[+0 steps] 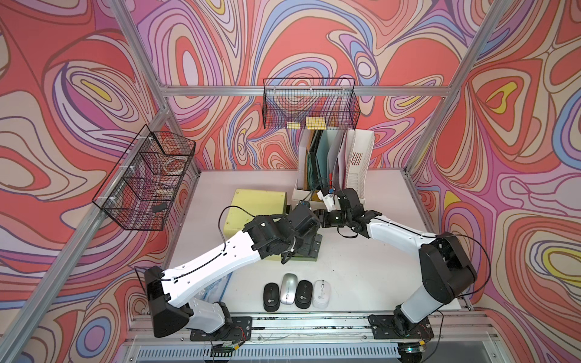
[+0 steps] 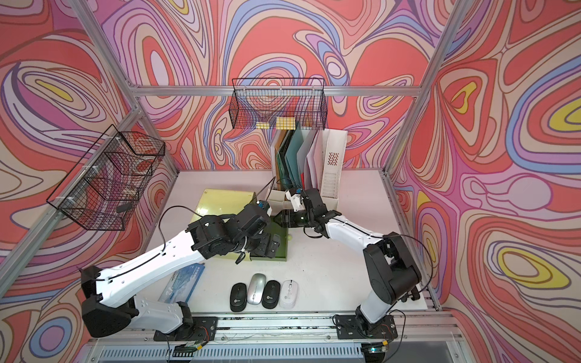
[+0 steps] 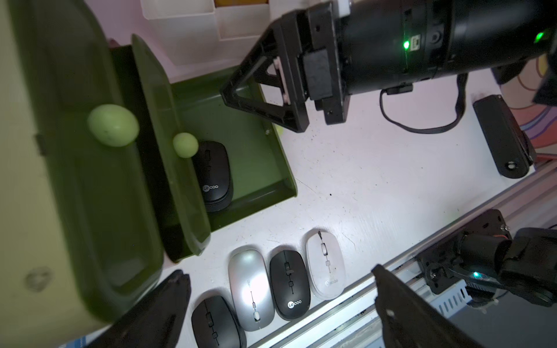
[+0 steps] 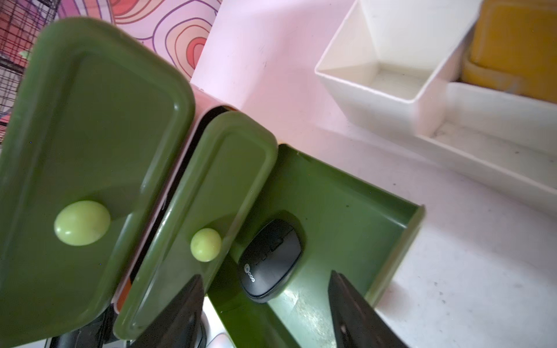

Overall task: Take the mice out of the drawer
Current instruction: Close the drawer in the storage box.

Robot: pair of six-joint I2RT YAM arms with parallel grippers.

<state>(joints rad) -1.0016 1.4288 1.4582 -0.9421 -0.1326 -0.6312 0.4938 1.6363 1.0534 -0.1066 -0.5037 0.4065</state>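
Four small oval wireless mice lie side by side in a row near the front edge of the white table point(image 1: 361, 267). They are a first black mouse with a round white logo point(image 1: 271, 297), a silver mouse point(image 1: 289, 288), a second black mouse point(image 1: 304, 294) and a white mouse point(image 1: 321, 294). Both top views and the left wrist view show the full row.

A third black mouse point(image 4: 271, 260) lies flat on the floor of the open dark green plastic drawer point(image 4: 346, 217). It sits at the drawer's inner end, close to the small pale green round knob point(image 4: 206, 244). Only the wrist views show this mouse. In both top views the left arm covers that part of the drawer. The drawer belongs to a pale yellow cabinet point(image 1: 257, 201) standing mid-table.

Left gripper point(image 3: 278, 270): jaws spread wide and empty, hanging above the table with the row of mice below them.

Right gripper point(image 4: 265, 274): fingers apart with nothing between them, over the open drawer. The third black mouse lies beyond the fingertips and is not touched.
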